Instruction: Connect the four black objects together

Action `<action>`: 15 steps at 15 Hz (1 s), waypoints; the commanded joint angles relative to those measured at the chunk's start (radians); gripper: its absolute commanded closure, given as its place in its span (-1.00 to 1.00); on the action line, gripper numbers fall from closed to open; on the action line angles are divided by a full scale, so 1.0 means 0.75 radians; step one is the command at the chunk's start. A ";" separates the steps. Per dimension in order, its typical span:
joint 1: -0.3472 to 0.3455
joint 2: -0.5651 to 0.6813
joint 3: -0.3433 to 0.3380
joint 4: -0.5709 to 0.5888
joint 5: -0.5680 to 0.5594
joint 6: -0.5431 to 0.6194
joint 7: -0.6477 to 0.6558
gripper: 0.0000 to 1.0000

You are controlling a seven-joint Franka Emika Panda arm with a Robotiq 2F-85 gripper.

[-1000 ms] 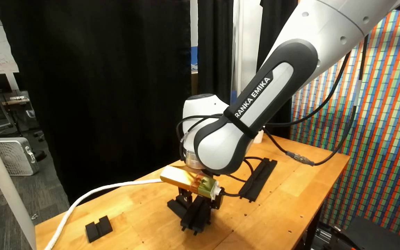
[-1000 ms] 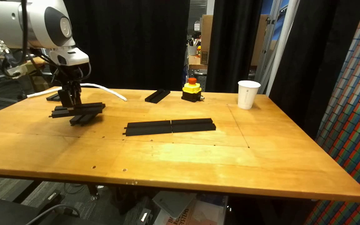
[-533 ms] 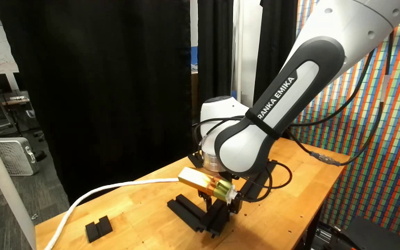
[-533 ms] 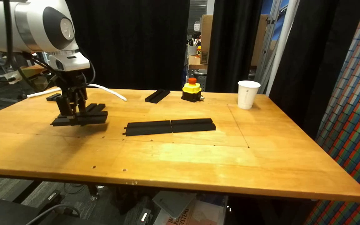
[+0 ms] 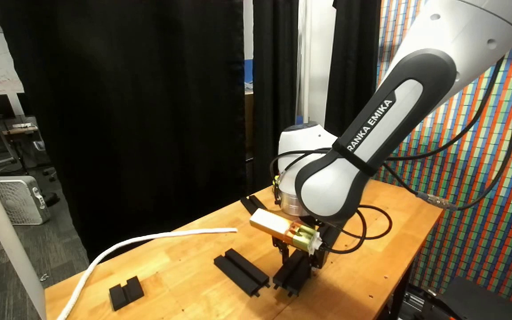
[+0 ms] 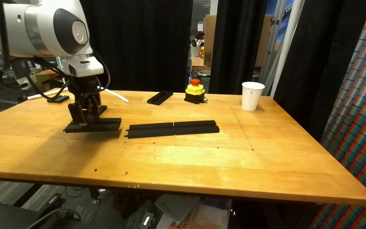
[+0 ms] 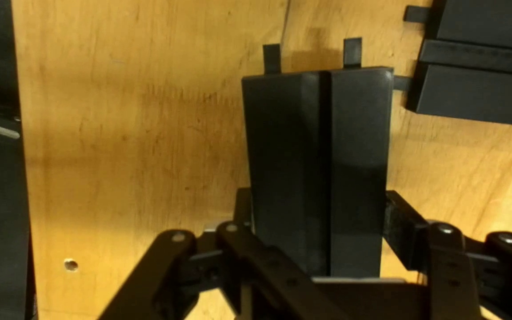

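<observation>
My fingers: holding a black bar by its sides.
Two bars: end to end on the bench, near mine.
Loose bar: just beside mine.

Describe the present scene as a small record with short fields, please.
Grip: fingers closed on both long sides of the held bar
Placed: two bars end to end, thin seam visible
Alignment: held bar roughly parallel to the two bars, not joined
Loose bar: lying on the table, angled to the held bar
Other black pieces: notched block, grooved slab
Also present: red-and-yellow stop button, white cup, white cord
</observation>
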 commanded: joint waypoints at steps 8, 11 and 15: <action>-0.099 -0.011 0.018 -0.026 0.101 0.086 -0.199 0.06; -0.091 -0.006 0.034 -0.004 0.192 0.058 -0.257 0.06; -0.086 -0.002 0.059 -0.010 0.304 0.068 -0.310 0.06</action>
